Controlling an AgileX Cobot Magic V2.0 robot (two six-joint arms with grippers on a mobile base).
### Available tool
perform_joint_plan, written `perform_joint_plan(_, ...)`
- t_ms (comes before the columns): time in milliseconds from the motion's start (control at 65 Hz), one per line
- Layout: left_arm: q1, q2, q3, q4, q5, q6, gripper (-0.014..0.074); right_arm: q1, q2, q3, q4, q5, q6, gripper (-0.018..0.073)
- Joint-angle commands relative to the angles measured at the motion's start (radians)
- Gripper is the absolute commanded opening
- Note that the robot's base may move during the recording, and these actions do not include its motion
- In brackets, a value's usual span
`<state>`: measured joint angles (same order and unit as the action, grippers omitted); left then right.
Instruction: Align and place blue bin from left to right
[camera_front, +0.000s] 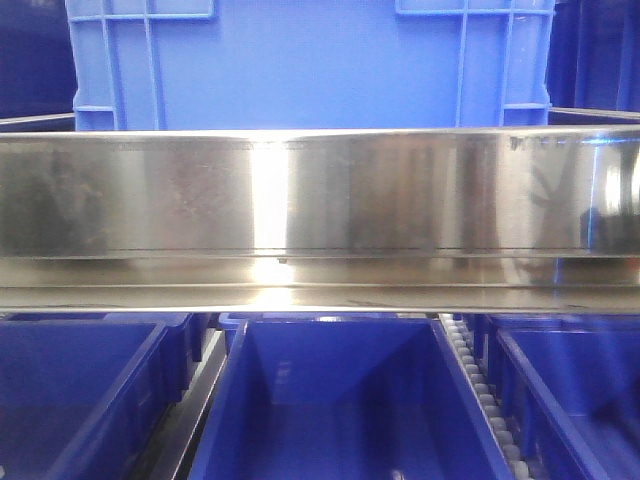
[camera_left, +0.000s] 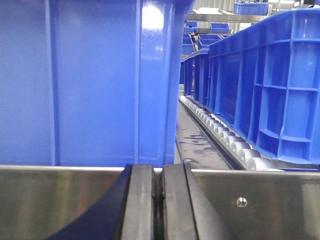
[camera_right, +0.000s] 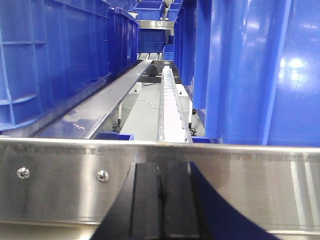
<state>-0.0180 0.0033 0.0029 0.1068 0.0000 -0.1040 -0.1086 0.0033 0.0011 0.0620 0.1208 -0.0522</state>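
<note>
Left claw (camera_left: 157, 200): my two flat black fingers are pressed together with only a hairline seam between them, and they pinch nothing.
Right claw (camera_right: 160, 200): it is pressed together the same way, bare black fingers with nothing held.
Blue bin (camera_front: 310, 60): it stands just beyond the steel rail (camera_front: 320, 190). Its wall is straight ahead of my left claw and runs off to that claw's left. From my right claw it is ahead and to the right.
Front view only: I see the bin's broad wall, with raised ribs near both corners. Below the rail are open navy bins (camera_front: 330, 400) on a lower level.
Left wrist only: a corner post of the bin rises directly ahead of the claw. To the right of the claw is a ribbed crate (camera_left: 270, 85), with a roller track (camera_left: 225, 137) along its foot running away from me.
Right wrist only: the white roller track runs straight ahead of the claw. More ribbed blue crates line the left side, and small screws (camera_right: 102, 175) sit in the rail just left of the claw.
Materials: the rail is brushed stainless sheet, flat and mirror-bright with a hot glare patch. The bin is glossy moulded plastic, a lighter blue than the navy ones.
Shapes: the bin is rectangular and flat-walled. The rollers are small white cylinders set close in a row.
</note>
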Motion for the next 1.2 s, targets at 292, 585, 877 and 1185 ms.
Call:
perform_joint_plan(292,0.001,-0.003,-0.003,0.004,-0.019,0.001,0.0004,0.001,-0.003,-0.001,-0.006,-0.023,-0.002,-0.0078)
perform_joint_plan(585,0.001,-0.003,-0.003,0.004,-0.048,0.001,0.0004,0.001,-0.003,-0.001,-0.006,-0.023,-0.002,-0.0078)
perform_joint_plan(877,0.001,-0.003,-0.003,0.004,-0.066,0.001,0.0004,0.001,-0.003,-0.001,-0.006,-0.092,-0.002,-0.0078)
perform_joint_plan(1185,0.001,-0.003,-0.005,0.001,-0.124,0.001,0.0004,0.001,-0.003,-0.001,-0.006,-0.198,-0.002,-0.0078)
